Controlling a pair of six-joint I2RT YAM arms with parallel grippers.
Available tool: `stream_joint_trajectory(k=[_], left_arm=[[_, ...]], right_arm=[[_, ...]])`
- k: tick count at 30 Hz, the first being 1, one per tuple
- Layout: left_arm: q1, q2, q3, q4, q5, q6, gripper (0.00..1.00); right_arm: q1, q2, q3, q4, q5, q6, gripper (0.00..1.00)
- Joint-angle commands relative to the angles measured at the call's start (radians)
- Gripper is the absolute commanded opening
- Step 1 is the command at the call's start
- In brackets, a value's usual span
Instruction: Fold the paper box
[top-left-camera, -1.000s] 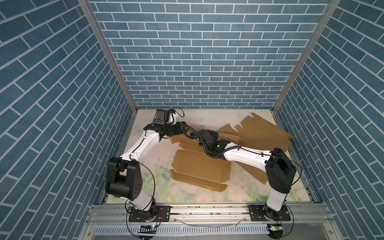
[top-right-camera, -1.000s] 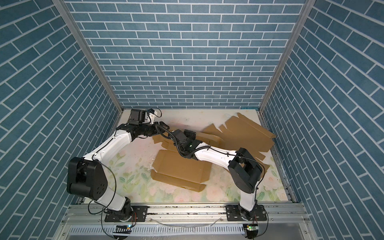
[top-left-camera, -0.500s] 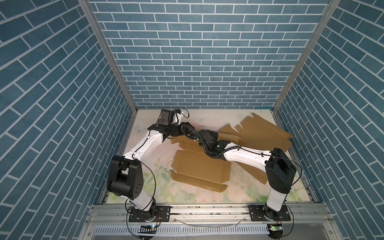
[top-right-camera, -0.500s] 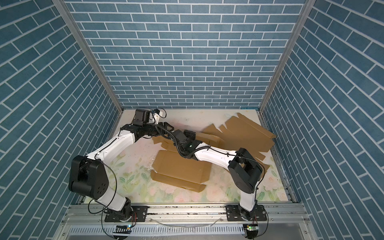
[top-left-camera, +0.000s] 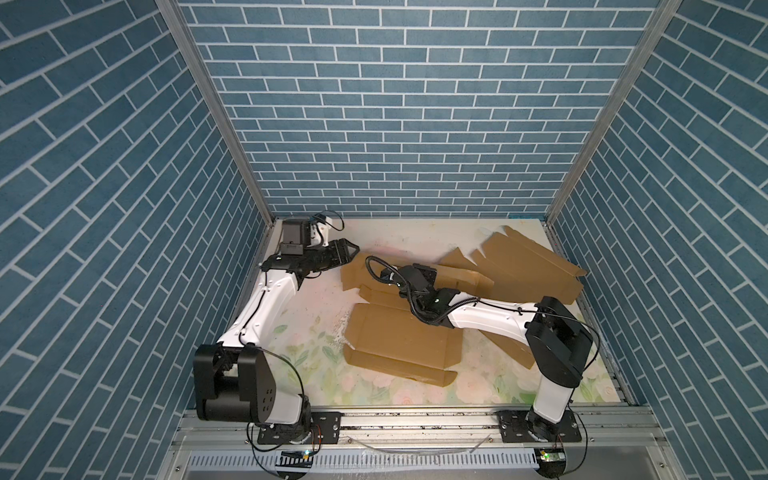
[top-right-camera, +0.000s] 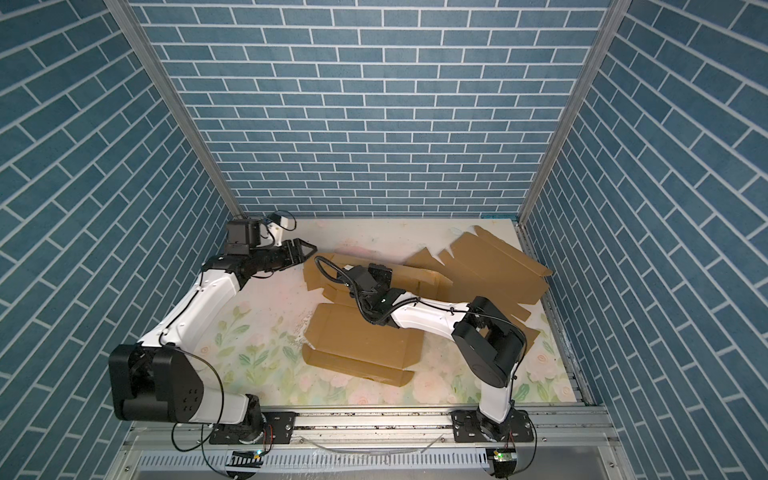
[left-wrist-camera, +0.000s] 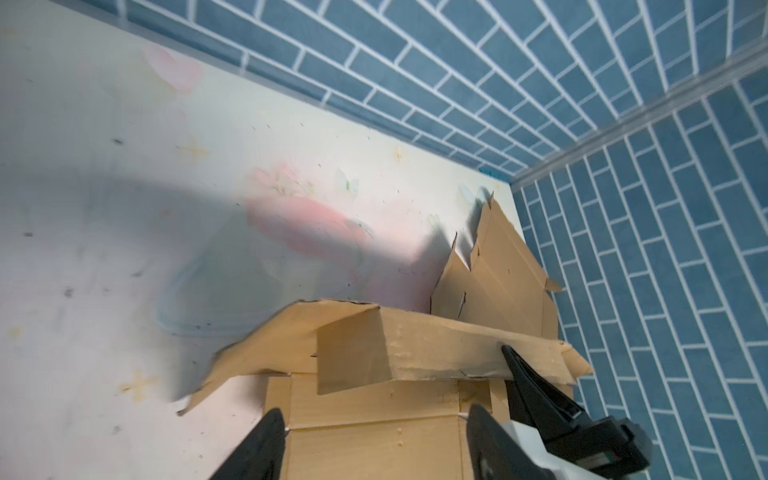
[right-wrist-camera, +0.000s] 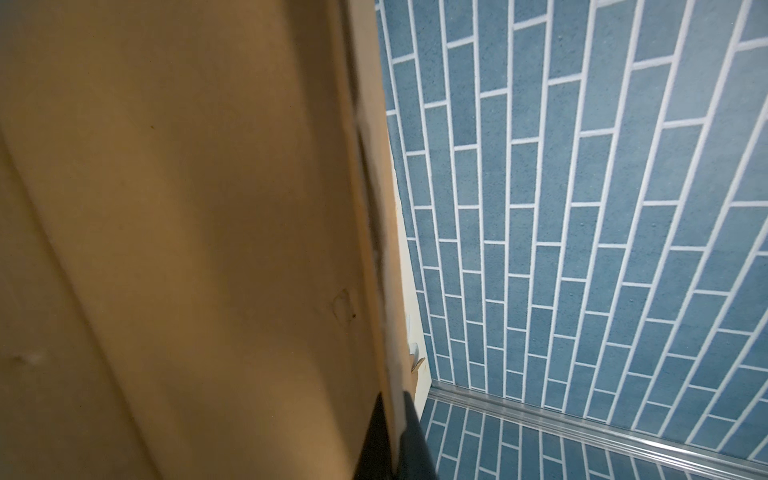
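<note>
The brown paper box (top-left-camera: 399, 340) lies partly folded in the middle of the floor, with a raised flap (left-wrist-camera: 415, 345) at its far end. At the box's far left end my left gripper (top-left-camera: 351, 249) (top-right-camera: 307, 249) is open. In the left wrist view the left gripper (left-wrist-camera: 376, 419) has a flat panel (left-wrist-camera: 374, 444) showing between its fingers. My right gripper (top-left-camera: 426, 274) reaches across the box and is shut on the edge of the raised flap. Its fingers (right-wrist-camera: 409, 440) pinch the thin cardboard edge (right-wrist-camera: 386, 291) in the right wrist view.
A second flat cardboard sheet (top-left-camera: 528, 266) leans at the back right corner, against the right wall. Blue brick walls (top-left-camera: 395, 124) close in three sides. The floral floor (top-left-camera: 299, 357) shows at front left and front right.
My left wrist has shifted and turned at the box's far left end, and its jaws have narrowed a little. The right arm and the box have moved slightly.
</note>
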Motion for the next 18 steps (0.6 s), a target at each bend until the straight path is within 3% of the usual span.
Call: stream_joint_trajectory(k=[1, 5, 9, 18], left_arm=[[0.109, -0.006, -0.022, -0.028, -0.046, 0.024, 0.67], [0.179, 0.085, 0.015, -0.031, -0.14, 0.042, 0.65], [0.177, 0.251, 0.101, -0.016, -0.102, 0.055, 0.64], [0.065, 0.447, 0.19, -0.048, -0.031, 0.148, 0.62]], right_arm=[[0.007, -0.013, -0.05, -0.006, -0.014, -0.028, 0.0], [0.008, -0.019, -0.066, 0.018, -0.019, -0.039, 0.0], [0.008, -0.038, -0.103, 0.075, -0.033, -0.071, 0.0], [0.008, -0.059, -0.147, 0.159, -0.044, -0.122, 0.0]])
